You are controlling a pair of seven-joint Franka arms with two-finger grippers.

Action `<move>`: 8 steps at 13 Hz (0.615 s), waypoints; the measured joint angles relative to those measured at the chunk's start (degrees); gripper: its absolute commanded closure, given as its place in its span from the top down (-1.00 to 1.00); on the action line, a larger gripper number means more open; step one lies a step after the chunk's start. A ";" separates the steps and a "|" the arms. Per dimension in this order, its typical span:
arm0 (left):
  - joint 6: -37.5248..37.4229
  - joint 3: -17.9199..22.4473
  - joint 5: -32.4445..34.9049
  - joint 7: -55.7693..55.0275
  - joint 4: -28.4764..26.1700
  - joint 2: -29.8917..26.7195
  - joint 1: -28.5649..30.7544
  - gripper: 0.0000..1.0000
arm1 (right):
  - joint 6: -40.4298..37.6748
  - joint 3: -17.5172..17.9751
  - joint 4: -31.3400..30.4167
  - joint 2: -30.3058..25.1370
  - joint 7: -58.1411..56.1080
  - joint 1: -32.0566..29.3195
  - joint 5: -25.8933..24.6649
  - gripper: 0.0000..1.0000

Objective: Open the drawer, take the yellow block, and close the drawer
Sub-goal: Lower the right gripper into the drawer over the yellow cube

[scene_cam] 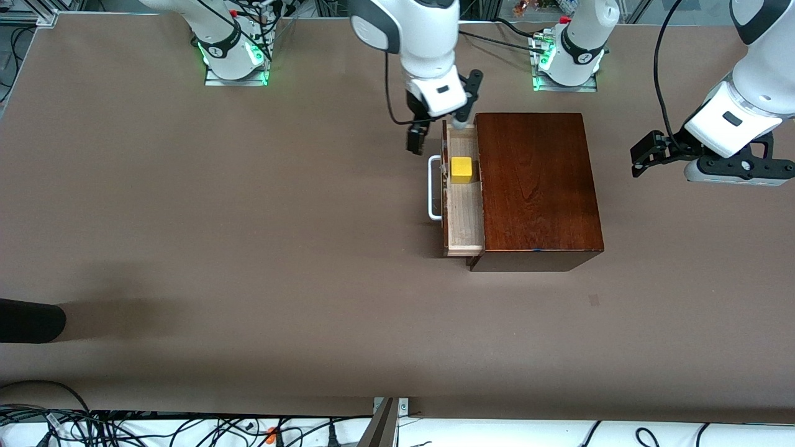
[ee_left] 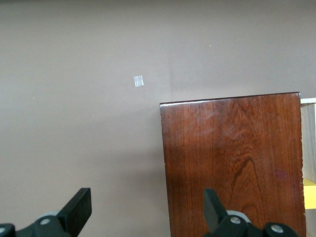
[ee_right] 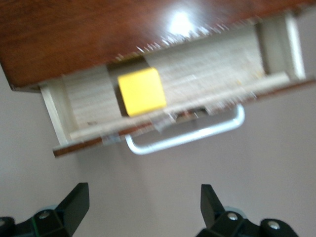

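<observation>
The dark reddish-brown wooden box [scene_cam: 537, 186] stands mid-table. Its drawer [scene_cam: 464, 211] is pulled part-way out toward the right arm's end, with its white handle [scene_cam: 435, 188] in front. The yellow block [scene_cam: 461, 169] sits in the drawer's pale tray, near the end farther from the front camera. My right gripper [scene_cam: 438, 130] is open and empty, above the drawer's front at that same end. In the right wrist view its open gripper [ee_right: 142, 207] hangs above the table before the handle [ee_right: 187, 138], the block [ee_right: 141, 92] and the drawer [ee_right: 207, 64]. My left gripper [scene_cam: 736, 179] is open and waits over the table beside the box.
The left wrist view shows its open gripper [ee_left: 145, 212], the box top [ee_left: 232, 163], a sliver of the block [ee_left: 310, 195] and a small tape mark [ee_left: 138, 81] on the table. A dark object [scene_cam: 31, 320] pokes in at the table's edge at the right arm's end.
</observation>
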 measured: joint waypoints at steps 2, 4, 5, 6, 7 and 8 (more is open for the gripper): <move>-0.05 0.06 0.00 0.10 0.00 0.03 0.02 1.00 | 1.95 2.05 3.21 4.11 -3.93 0.32 -0.04 1.00; -0.06 0.09 0.00 0.52 0.00 0.05 0.03 1.00 | 2.96 2.81 6.68 7.47 -7.09 0.87 -0.06 1.00; -0.06 0.09 0.00 0.77 0.00 0.07 0.03 1.00 | 3.75 2.87 8.05 8.68 -7.85 1.00 -0.06 1.00; -0.06 0.10 0.00 1.01 0.00 0.07 0.03 1.00 | 4.45 2.86 8.75 9.35 -8.38 0.98 -0.06 1.00; -0.06 0.10 0.00 1.13 0.00 0.07 0.03 1.00 | 5.12 2.86 9.12 9.90 -8.67 0.95 -0.06 1.00; -0.06 0.10 0.00 1.18 0.00 0.07 0.03 1.00 | 5.84 2.85 9.24 10.40 -8.89 0.92 -0.07 1.00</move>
